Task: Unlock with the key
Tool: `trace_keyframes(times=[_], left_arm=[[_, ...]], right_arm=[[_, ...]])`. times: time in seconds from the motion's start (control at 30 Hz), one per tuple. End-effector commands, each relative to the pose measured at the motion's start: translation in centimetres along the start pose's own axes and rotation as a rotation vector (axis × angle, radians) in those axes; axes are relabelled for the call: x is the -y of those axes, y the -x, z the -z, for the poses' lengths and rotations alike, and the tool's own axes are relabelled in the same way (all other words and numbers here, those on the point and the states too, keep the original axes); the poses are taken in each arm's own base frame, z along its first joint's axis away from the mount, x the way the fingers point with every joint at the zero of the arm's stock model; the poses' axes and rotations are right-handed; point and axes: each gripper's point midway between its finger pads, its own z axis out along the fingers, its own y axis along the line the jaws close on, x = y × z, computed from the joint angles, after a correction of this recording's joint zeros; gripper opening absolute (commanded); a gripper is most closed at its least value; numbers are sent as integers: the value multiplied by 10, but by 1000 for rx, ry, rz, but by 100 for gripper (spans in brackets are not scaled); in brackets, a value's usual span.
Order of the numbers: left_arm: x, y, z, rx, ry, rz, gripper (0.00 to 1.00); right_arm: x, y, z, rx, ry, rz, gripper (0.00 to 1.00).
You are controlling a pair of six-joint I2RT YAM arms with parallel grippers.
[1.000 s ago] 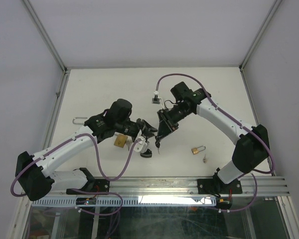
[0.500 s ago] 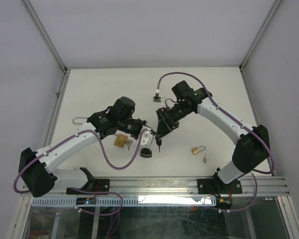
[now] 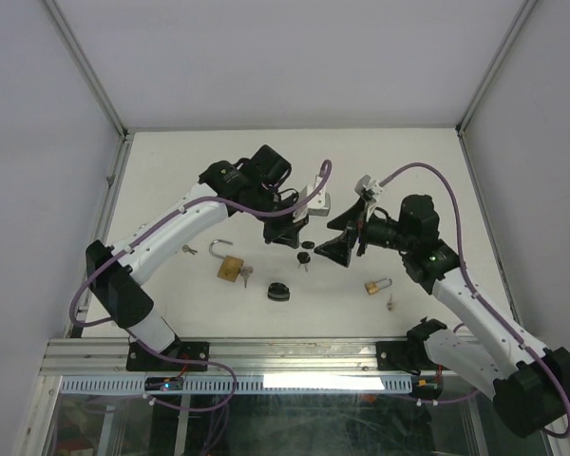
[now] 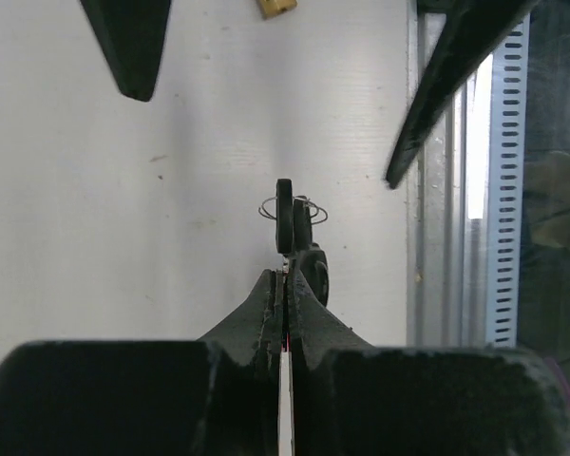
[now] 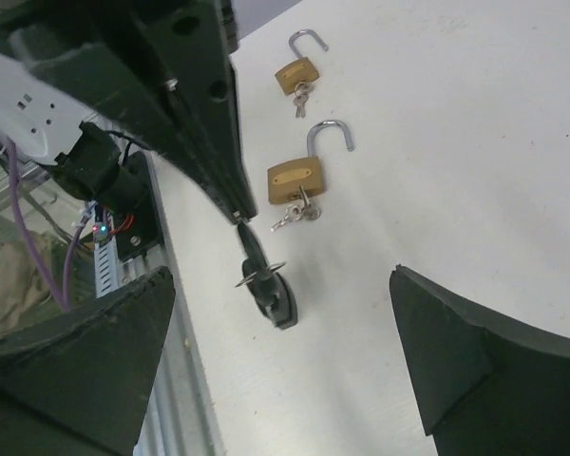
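Overhead, the white worktop [image 3: 408, 171] carries everything, and both arms reach in over its middle. The left arm [image 3: 171, 223] sweeps up and across, and the right arm [image 3: 467, 296] leans in from the opposite side.

The left fingers [image 4: 283, 294] are pressed together on a black-headed key [image 4: 284, 214], whose head sticks out just past their tips. The right fingers [image 3: 340, 249] stand spread wide and hold nothing. They face the left fingers, with the held key in the gap between the two pairs.

Beyond the left fingers, on the side away from the right fingers, an open padlock [image 3: 230, 269] lies flat with its shackle swung free and a bunch of keys [image 3: 246, 275] at its base. In the right wrist view a farther padlock [image 5: 296, 73] lies past it, its shackle also raised. Behind the right fingers, beside that arm's forearm, a third padlock [image 3: 378, 284] lies with its shackle apparently seated.

A small black object [image 3: 278, 292] rests on the worktop near the left fingers, toward the near edge. A second key [image 5: 277, 302] hangs joined to the held one, below the left fingertips. It does not touch the worktop. A loose key [image 3: 390, 304] lies just beside the third padlock.
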Motion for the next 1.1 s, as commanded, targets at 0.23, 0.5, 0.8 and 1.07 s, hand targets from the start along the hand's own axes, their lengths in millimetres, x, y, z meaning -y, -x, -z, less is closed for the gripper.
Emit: trace_keyframes(times=[0.23,0.5,0.8,1.07], left_arm=[[15,6,17,-29,-22,138,0],[15,6,15,-25,-17,153,0],[20,19,18,43,-37,135,0],[24,24,20,66,-54,131,0]], right_arm=[[-20,22,-40,96,292,63,81],[-53,1,-28,54,455,73,93],[-63,-8,-38,-10,438,38,88],[-64,-11,-35,-24,434,22,88]])
